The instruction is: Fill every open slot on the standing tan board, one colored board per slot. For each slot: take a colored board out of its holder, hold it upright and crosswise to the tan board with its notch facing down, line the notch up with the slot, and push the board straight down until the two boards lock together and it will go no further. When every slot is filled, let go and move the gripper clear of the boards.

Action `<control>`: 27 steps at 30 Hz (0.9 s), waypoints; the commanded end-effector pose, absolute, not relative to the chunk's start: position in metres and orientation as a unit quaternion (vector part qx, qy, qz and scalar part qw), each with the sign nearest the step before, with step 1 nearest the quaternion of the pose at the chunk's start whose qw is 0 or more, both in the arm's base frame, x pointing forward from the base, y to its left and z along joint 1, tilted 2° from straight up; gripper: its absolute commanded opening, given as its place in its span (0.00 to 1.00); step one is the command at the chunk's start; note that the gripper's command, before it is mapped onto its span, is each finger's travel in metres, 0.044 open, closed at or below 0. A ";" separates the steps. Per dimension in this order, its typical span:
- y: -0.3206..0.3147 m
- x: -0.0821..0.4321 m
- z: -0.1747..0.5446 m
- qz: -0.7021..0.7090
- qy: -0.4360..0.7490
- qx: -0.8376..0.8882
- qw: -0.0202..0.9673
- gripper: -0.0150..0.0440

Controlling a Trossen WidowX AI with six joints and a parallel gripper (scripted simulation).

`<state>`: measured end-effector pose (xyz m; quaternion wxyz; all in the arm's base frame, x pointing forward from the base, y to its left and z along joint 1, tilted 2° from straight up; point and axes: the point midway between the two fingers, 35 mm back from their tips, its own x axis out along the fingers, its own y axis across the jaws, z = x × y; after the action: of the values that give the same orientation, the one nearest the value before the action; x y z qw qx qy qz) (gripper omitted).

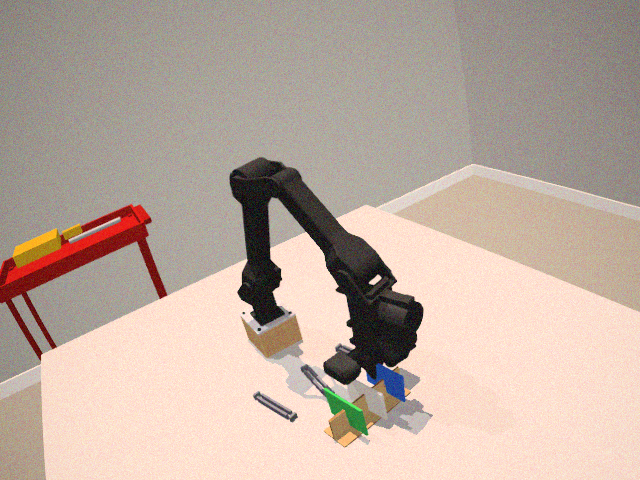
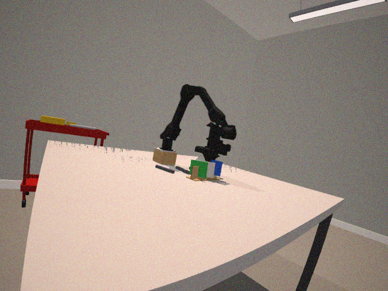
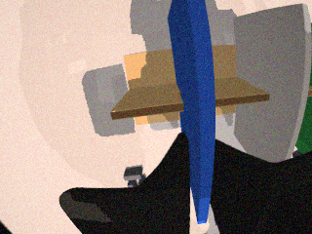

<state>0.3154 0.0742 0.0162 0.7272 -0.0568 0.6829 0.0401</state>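
Lowering the blue board [image 1: 388,383] [image 2: 217,168] [image 3: 197,97] at the far slot seemed underway; the claw [image 1: 368,370] [image 2: 210,159] [image 3: 189,138], nearly closed, gripped it; next came pressing straight down.

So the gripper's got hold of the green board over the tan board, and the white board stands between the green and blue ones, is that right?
Not quite: the gripper has hold of the blue board, as the wrist view shows. The rest of your statement stands.
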 end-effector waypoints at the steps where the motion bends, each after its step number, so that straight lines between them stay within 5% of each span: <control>1: 0.074 0.315 0.014 0.038 0.684 -0.056 0.727 0.25; 27: 0.074 0.315 0.008 0.040 0.684 -0.057 0.726 0.30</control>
<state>0.3153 0.0739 0.0081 0.7263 -0.0567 0.6839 0.0396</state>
